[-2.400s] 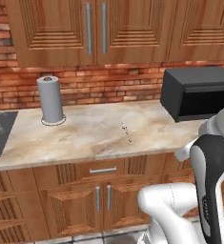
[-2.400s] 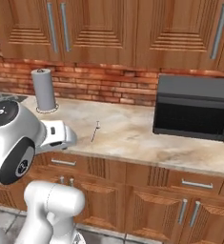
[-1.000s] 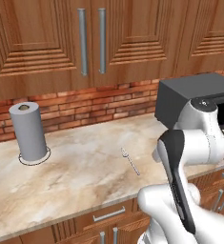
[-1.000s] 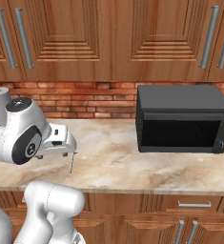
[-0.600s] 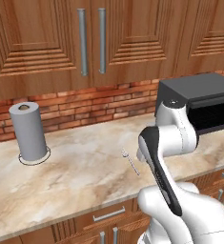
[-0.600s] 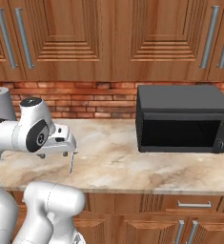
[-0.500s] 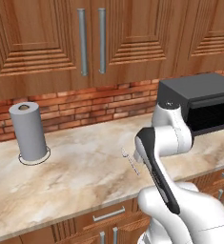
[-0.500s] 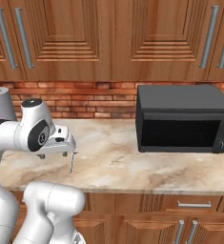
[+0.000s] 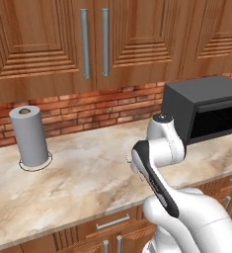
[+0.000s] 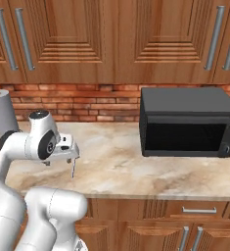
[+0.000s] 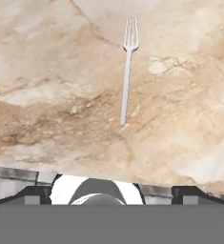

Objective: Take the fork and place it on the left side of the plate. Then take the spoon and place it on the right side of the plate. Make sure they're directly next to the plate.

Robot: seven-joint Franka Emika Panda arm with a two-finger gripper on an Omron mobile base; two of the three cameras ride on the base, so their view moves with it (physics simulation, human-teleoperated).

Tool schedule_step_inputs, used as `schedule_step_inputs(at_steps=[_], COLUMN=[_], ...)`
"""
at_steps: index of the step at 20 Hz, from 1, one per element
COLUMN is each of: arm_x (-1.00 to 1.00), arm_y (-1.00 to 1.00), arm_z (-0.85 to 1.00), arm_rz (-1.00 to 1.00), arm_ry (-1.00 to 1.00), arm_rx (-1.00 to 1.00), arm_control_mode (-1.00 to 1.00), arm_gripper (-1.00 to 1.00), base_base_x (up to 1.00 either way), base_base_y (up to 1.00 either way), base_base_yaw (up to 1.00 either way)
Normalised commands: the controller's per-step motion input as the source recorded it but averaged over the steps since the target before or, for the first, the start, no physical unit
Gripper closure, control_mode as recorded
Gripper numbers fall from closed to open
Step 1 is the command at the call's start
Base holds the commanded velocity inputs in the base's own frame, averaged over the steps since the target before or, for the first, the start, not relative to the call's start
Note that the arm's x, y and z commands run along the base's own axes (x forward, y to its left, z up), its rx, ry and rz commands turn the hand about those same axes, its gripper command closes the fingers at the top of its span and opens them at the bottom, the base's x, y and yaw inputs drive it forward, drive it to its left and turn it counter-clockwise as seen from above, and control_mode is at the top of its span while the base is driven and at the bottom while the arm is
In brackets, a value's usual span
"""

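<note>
Overhead, wooden cabinets (image 9: 93, 44) line a brick wall above the marble counter (image 9: 78, 183), where a black microwave (image 10: 185, 122) sits to one side and a grey paper-towel roll (image 9: 31, 136) stands well apart on the other. Between them the white arm (image 9: 159, 148) bends over the stone, its gripper (image 10: 73, 158) spread fully wide and holding nothing. Directly beneath, in the hand view, the slim fork (image 11: 127, 71) lies flat on the bare counter, tines pointing away from the fingers (image 11: 35, 194). With so thin a utensil hugging the surface, a descent slightly off its line could close on stone, or nudge the fork sideways and spin it out of reach.
</note>
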Motion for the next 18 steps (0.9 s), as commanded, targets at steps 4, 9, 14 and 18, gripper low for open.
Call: schedule_step_inputs(at_steps=[4, 9, 14, 18], arm_x=[0.54, 0.56, 0.53, 0.53], arm_y=[0.00, 0.00, 0.06, 0.05], arm_z=[-0.17, -0.21, -0.36, -0.40], arm_rz=[0.00, 0.00, 0.00, 0.00], arm_ry=[0.01, 0.03, 0.04, 0.02], arm_rx=[0.01, 0.00, 0.00, 0.00], arm_control_mode=[-1.00, -1.00, -1.00, -1.00], arm_gripper=[-1.00, -1.00, -1.00, -1.00], base_base_x=[0.00, 0.00, 0.00, 0.00], base_base_y=[0.00, 0.00, 0.00, 0.00], base_base_yaw=[0.00, 0.00, 0.00, 0.00])
